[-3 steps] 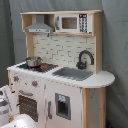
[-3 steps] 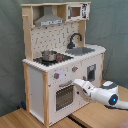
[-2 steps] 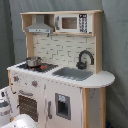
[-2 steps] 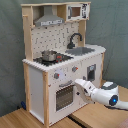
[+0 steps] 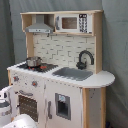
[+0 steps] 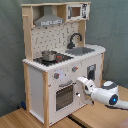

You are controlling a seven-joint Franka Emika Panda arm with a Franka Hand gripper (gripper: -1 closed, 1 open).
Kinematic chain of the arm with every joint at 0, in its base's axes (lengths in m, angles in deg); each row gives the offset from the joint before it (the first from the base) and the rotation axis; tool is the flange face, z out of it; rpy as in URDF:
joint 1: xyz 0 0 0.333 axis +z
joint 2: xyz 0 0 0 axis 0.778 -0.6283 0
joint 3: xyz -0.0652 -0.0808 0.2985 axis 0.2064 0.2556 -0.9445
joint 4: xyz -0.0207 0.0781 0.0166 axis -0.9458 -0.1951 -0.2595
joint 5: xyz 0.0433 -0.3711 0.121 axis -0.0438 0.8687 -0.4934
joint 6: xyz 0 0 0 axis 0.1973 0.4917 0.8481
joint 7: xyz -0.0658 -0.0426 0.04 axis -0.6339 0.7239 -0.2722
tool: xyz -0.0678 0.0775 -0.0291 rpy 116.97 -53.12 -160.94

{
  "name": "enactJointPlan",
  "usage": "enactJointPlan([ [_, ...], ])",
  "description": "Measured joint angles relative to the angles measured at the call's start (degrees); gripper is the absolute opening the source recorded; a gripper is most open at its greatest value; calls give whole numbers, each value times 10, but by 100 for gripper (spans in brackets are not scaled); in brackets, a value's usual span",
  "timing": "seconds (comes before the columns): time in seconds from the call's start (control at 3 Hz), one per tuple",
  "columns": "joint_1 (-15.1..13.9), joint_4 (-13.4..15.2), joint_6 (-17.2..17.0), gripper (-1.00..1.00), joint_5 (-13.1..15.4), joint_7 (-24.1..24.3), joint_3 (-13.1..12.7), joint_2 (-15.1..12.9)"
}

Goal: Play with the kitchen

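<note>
- Standing on the wooden tabletop point(image 6: 30, 119) against a grey backdrop point(image 6: 11, 60), the kitchen point(image 6: 60, 60) fills the middle of both exterior views, with the oven door point(image 6: 64, 95) low on its front.
- The arm point(image 6: 102, 93) reaches in from the second exterior view's right, its gripper point(image 6: 79, 83) right at the edge of the oven door, near the handle point(image 6: 65, 84); I cannot tell whether the fingers are apart or together.
- A misjudged approach could push the tip into the door panel instead of catching the handle, and the light toy might slide or rock.
- A hard or off-line pull on the door could drag the whole kitchen forward, since nothing visible anchors it.
- The small pot point(image 6: 49, 55) sits loose on the stovetop point(image 6: 50, 59); a jolt to the cabinet could tip it or knock it off.
- The knobs point(image 6: 56, 76) sit just above the handle, so drifting upward could snag one.
- In the first exterior view the arm shows only at the lower left corner, so contact is hard to check there.
</note>
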Motion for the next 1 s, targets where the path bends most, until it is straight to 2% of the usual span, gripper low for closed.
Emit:
enactJointPlan([
  [0.33, -8, 3, 0, 100, 0, 57, 3, 0],
  [0.67, -29, 3, 2, 100, 0, 112, 3, 0],
  [1.0, -71, -8, 35, 100, 1, 126, 13, 16],
])
